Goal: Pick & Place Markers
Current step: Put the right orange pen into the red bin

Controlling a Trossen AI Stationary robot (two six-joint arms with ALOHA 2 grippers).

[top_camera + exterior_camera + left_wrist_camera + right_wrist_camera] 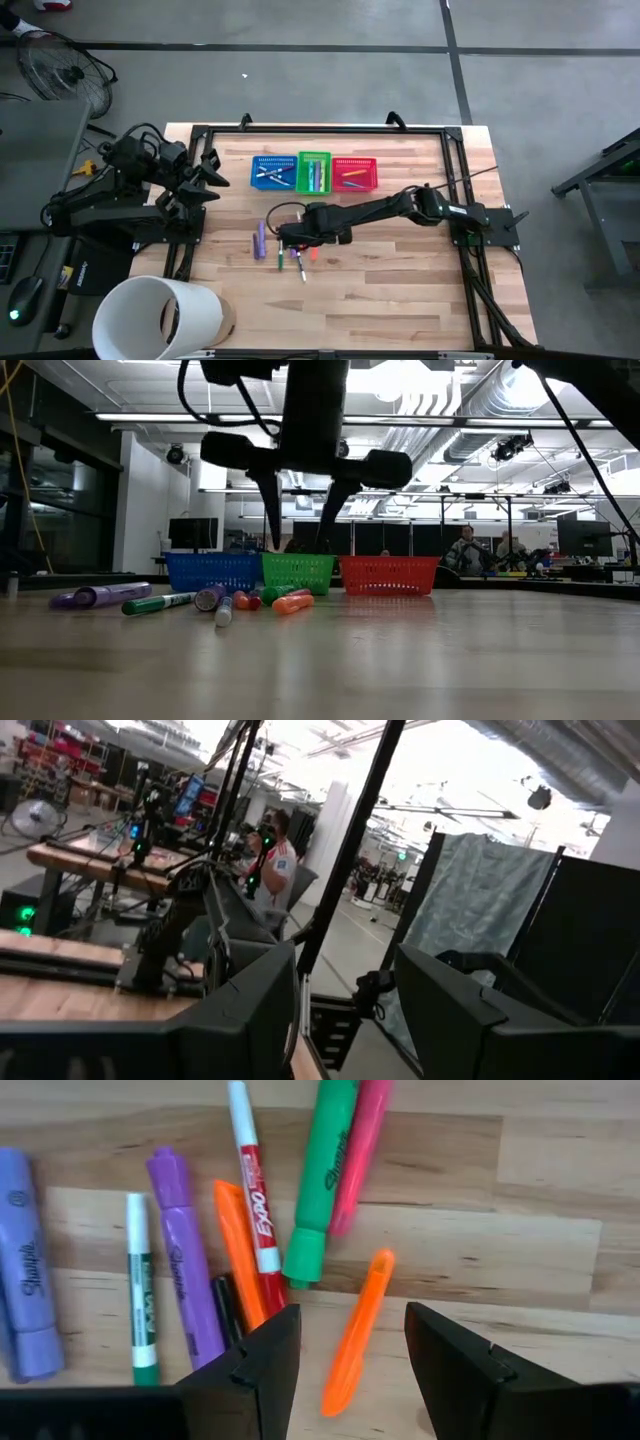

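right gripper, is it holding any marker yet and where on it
Nothing is held. The right gripper hangs open above the loose markers, an orange marker lying on the table between its fingers. The left gripper waits empty at the table's left edge.

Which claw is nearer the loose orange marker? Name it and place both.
Right. The right claw hangs open directly over the orange marker, fingers either side. The left claw waits at the table's left edge, well away from the marker pile.
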